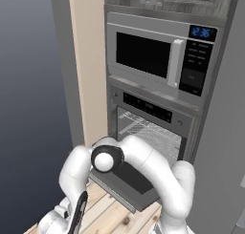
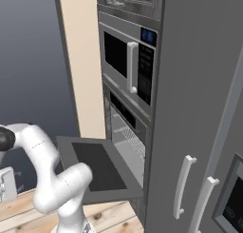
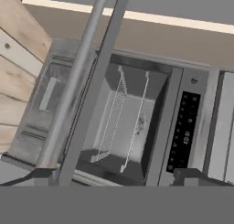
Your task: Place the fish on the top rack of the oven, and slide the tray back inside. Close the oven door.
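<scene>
Oven door (image 3: 50, 95): dropped fully open and about level. I judge it was left down to give access to the cavity, and it is the step still outstanding.
Gripper (image 3: 114, 178): fingertips wide apart, nothing between them, out in front of the door's outer edge and looking into the oven (image 1: 189, 128).
Bar handle (image 3: 77, 81): runs across the hand view just ahead of the fingertips, nearer one tip than the other; contact cannot be confirmed.
Top rack (image 3: 145, 99): appears fully inside the cavity, not drawn out over the door, so I judge the slide-in complete.
Fish (image 3: 142, 122): a small blurred shape resting against the top rack, deep inside, well apart from the gripper and beyond the handle.
Control strip (image 3: 185, 131): above the cavity, untouched.
</scene>
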Motion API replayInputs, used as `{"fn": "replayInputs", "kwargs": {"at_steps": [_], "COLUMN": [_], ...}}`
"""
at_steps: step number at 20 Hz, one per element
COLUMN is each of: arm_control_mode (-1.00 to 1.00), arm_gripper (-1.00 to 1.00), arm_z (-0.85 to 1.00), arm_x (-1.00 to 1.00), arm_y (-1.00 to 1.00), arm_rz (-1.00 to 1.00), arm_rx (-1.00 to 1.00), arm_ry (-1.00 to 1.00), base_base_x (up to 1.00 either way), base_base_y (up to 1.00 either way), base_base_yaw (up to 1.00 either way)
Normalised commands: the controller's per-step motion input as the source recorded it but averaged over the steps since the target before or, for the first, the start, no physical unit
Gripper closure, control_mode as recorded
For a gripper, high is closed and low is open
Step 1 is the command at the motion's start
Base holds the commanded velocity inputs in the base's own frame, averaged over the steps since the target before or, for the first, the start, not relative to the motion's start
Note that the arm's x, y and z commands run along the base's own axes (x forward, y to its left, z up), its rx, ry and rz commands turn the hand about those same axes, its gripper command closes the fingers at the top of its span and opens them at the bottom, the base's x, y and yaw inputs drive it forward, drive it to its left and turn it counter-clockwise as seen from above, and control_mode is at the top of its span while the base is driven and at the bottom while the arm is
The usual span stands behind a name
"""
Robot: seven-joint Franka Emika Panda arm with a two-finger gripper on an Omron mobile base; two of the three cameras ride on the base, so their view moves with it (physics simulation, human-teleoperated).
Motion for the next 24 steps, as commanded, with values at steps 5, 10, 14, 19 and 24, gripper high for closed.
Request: {"fn": "replayInputs", "kwargs": {"at_steps": [5, 10, 14, 19, 24], "arm_control_mode": [-1.00, -1.00, -1.00, -1.00, -1.00], "arm_gripper": [-1.00, -1.00, -1.00, -1.00, -1.00], "arm_z": [0.00, -0.01, -0.14, -0.30, -0.71], "arm_x": [0.33, 0.41, 0.44, 0.45, 0.29], "arm_y": [-0.07, -0.13, -0.01, -0.10, 0.00], "arm_rz": [-0.09, -0.13, -0.13, -0.11, -0.05], "arm_rx": [-0.17, -0.26, -0.33, -0.35, -0.32], "arm_ry": [0.25, 0.24, 0.26, 0.24, 0.20], "base_base_x": [0.00, 0.00, 0.00, 0.00, 0.00], "base_base_y": [0.00, 0.00, 0.00, 0.00, 0.00], "base_base_yaw": [0.00, 0.00, 0.00, 0.00, 0.00]}}
